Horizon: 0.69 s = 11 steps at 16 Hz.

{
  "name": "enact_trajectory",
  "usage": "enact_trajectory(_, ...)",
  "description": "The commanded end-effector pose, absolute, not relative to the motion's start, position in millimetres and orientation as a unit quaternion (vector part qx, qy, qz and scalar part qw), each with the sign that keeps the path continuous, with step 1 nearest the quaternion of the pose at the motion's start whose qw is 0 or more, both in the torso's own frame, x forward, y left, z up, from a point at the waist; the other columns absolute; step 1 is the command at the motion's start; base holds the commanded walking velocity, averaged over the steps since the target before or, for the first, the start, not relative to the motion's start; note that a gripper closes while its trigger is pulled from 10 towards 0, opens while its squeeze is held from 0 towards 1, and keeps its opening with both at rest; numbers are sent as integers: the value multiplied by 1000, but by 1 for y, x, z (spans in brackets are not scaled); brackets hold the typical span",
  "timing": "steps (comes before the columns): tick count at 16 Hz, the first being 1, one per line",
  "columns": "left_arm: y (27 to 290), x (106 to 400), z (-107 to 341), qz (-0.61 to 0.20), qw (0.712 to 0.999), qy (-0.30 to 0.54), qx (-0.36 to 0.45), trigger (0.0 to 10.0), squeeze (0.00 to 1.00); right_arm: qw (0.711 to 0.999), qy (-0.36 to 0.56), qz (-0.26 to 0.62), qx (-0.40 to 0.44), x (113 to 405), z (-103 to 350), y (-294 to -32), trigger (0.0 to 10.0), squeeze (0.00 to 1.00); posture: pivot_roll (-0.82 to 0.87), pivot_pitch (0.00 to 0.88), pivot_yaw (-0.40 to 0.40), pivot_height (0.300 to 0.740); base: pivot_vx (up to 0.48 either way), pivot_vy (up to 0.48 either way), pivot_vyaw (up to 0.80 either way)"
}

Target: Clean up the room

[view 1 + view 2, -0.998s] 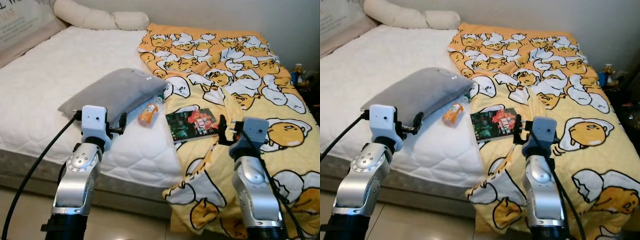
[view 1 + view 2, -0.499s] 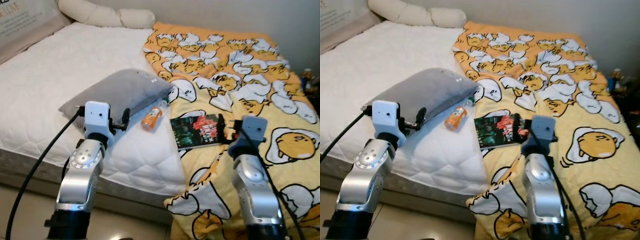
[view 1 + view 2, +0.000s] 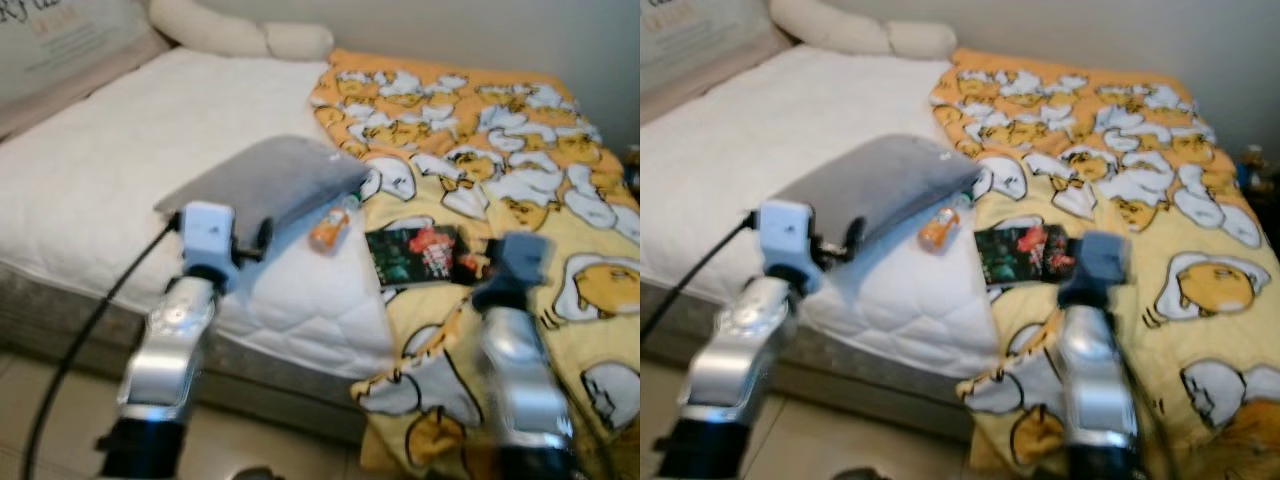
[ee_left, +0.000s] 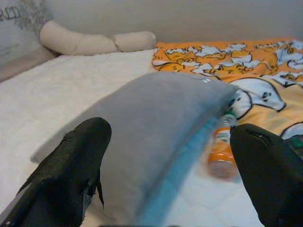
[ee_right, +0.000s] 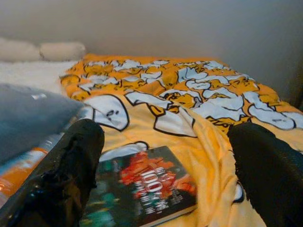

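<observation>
On the white mattress [image 3: 110, 160] lies a grey pillow [image 3: 270, 180], with a small orange bottle [image 3: 330, 228] on its side next to it. A dark book [image 3: 415, 255] rests on the yellow egg-print blanket [image 3: 500, 150]. My left gripper [image 3: 252, 236] is held up at the near end of the pillow, open, and its wrist view has the pillow [image 4: 156, 123] and bottle [image 4: 220, 153] between its fingers [image 4: 71, 165]. My right gripper [image 3: 470, 264] hovers open just short of the book [image 5: 142, 189]. Both eye views are blurred.
A long cream bolster [image 3: 240, 35] and a printed cushion [image 3: 60, 40] lie at the head of the bed. Pale floor tiles [image 3: 50, 420] run along the bed's near edge. Small items [image 3: 1252, 165] stand by the wall at the far right.
The whole picture has shifted right and blurred, so the camera has moved. Pillow, bottle and book lie as before. Both arms stay raised with open fingers.
</observation>
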State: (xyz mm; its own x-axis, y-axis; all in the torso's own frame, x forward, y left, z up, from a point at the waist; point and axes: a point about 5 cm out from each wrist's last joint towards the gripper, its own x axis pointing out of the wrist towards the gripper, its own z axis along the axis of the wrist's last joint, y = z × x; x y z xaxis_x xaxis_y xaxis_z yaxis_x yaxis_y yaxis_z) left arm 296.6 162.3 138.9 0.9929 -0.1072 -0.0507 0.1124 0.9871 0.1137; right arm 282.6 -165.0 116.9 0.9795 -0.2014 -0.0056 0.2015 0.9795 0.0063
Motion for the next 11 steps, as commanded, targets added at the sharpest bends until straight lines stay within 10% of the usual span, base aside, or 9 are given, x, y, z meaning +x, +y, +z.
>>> enact_trajectory(1, 153, 301, 145, -68, 996, 11, 53, 10000, 714, 993, 4, -116, -14, 283, 118, -176, 10000, 0, 50, 12, -13, 740, 0, 394, -800)
enact_trajectory(11, 151, 298, 141, -58, 997, 16, 46, 10000, 722, 994, 31, -104, -1, 277, 111, -177, 10000, 0, 33, 9, -10, 740, 0, 379, -188)
